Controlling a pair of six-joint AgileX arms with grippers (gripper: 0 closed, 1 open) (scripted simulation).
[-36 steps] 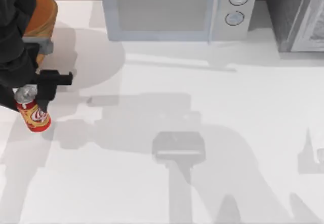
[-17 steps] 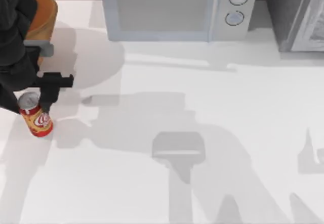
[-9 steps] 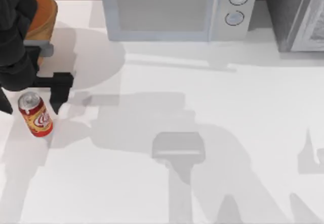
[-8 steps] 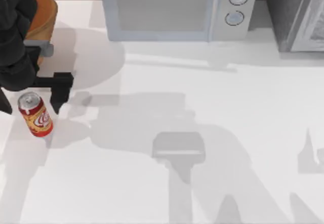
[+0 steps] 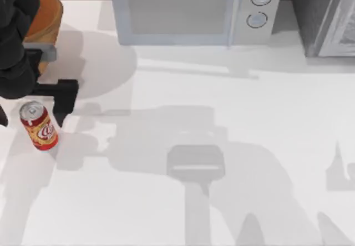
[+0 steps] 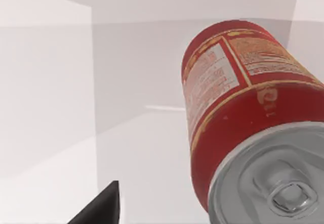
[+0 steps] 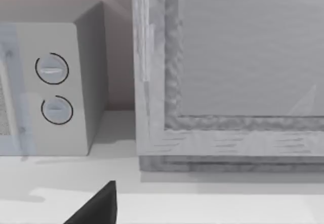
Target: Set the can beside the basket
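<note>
I see the can (image 5: 39,126) standing on the white table (image 5: 222,146), near the table's left edge. It is red with a yellow band and a shiny silver top. My left gripper (image 5: 30,104) is right above the can, a little toward the back. Its two dark fingers (image 5: 62,101) are spread wide apart, one on each side of the can, and they do not squeeze it. In the left wrist view the can (image 6: 253,128) looks big and close, and one dark fingertip (image 6: 98,209) stands apart from it. The basket (image 5: 47,15) sits in the back left corner of the table, near the can but not touching it. My left arm covers part of the basket. A gray microwave (image 5: 188,10) with two round knobs stands at the back of the table. The right wrist view shows the microwave (image 7: 50,82) next to a gray cabinet (image 7: 228,72), and I cannot tell if my right gripper is open or closed.
</note>
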